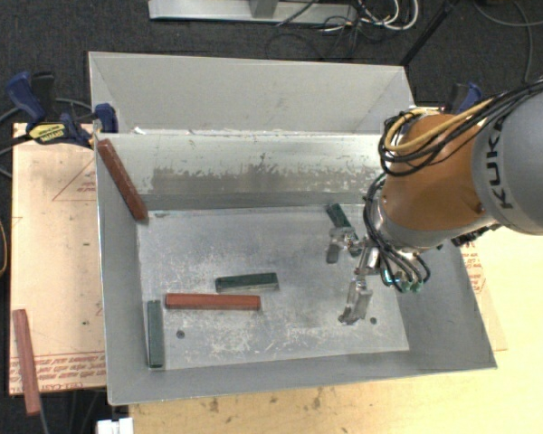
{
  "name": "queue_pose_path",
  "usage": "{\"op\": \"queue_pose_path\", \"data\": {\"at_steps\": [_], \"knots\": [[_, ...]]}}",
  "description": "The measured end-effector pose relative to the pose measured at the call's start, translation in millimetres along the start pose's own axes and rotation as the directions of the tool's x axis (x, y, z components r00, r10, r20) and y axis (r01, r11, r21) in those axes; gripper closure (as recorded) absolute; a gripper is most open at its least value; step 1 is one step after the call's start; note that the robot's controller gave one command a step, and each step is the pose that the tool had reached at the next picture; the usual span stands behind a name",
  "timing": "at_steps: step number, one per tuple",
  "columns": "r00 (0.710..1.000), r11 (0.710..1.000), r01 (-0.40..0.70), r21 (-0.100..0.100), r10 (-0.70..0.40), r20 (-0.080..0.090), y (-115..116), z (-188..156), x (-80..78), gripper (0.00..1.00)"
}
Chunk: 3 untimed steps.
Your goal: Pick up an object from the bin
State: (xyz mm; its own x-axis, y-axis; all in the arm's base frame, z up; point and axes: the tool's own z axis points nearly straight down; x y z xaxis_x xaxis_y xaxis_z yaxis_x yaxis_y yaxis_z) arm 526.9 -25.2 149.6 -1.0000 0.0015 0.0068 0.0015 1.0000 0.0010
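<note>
Here, a short dark green bar [338, 215] is shown lying at an angle on the floor of the bin [290, 337], close to the foot of the far wall on the right side. It is the piece nearest the gripper [351, 313], which is lowered over bare floor just in front of it, with nothing seen in its grasp; whether the gripper is open or closed cannot be told. The bar is judged to be stiff, light and smooth, so it may slide on the metal; it would best be taken across its narrow width, near the middle. Farther left, a long dark green bar [246, 283] and a red-brown bar [213, 302] are laid nearly side by side, a green bar [154, 334] is set near the left wall, and a brown stick [121, 181] is propped in the far left corner.
</note>
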Motion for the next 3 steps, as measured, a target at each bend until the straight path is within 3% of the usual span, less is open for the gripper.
{"op": "queue_pose_path", "data": {"at_steps": [1, 2, 3], "knots": [[0.991, 0.991, 0.131, -0.002, -0.131, 0.005, 58.5, 71.0, -37.6, 0.0], [0.981, 0.981, 0.192, -0.002, -0.192, 0.011, 148.4, 79.1, -61.1, 0.0], [0.983, 0.983, 0.185, 0.001, -0.185, 0.01, 143.5, 78.2, -61.6, 1.0]]}}
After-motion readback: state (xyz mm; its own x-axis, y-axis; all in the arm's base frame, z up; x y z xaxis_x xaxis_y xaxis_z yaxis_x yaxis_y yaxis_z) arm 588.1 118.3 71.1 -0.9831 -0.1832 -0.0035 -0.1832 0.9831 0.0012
